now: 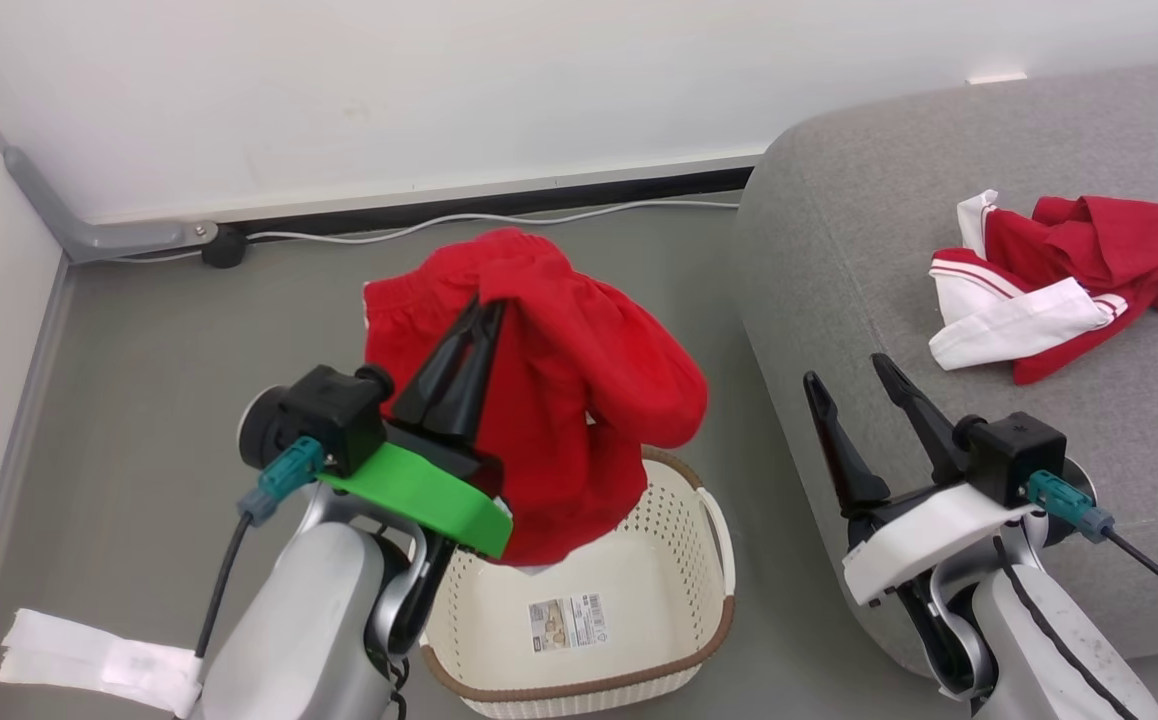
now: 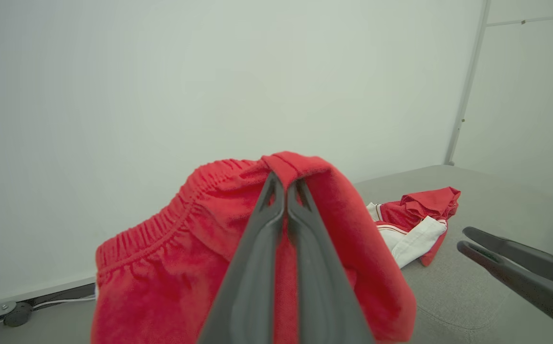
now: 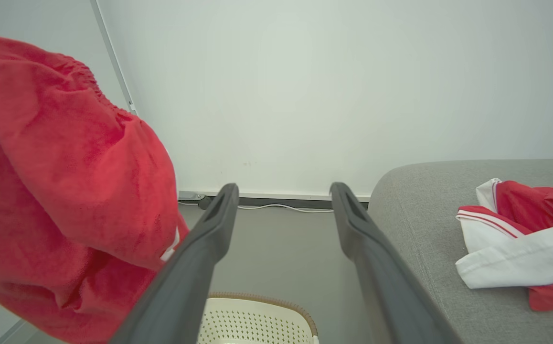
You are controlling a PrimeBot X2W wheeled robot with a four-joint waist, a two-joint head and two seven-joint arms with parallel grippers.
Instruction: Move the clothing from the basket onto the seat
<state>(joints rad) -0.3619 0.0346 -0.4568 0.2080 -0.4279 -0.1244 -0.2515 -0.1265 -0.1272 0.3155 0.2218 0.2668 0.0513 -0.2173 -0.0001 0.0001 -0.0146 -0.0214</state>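
Observation:
My left gripper [image 1: 487, 308] is shut on a red garment [image 1: 579, 400] with an elastic waistband, holding it up in the air above the cream basket [image 1: 709, 560]. The cloth drapes over both fingers [image 2: 262, 239] and hangs down toward the basket's rim. The basket floor shows only a paper label [image 1: 567, 622]. A second red garment [image 1: 1089, 280] with white striped trim lies crumpled on the grey seat [image 1: 839, 250] at the right. My right gripper [image 1: 851, 378] stands open and empty beside the seat's front edge, between basket and seat.
A white wall with a dark skirting and a pale cable [image 1: 459, 222] runs along the back. A grey conduit [image 1: 89, 232] sits in the left corner. Grey floor lies around the basket. A green band wraps my left gripper.

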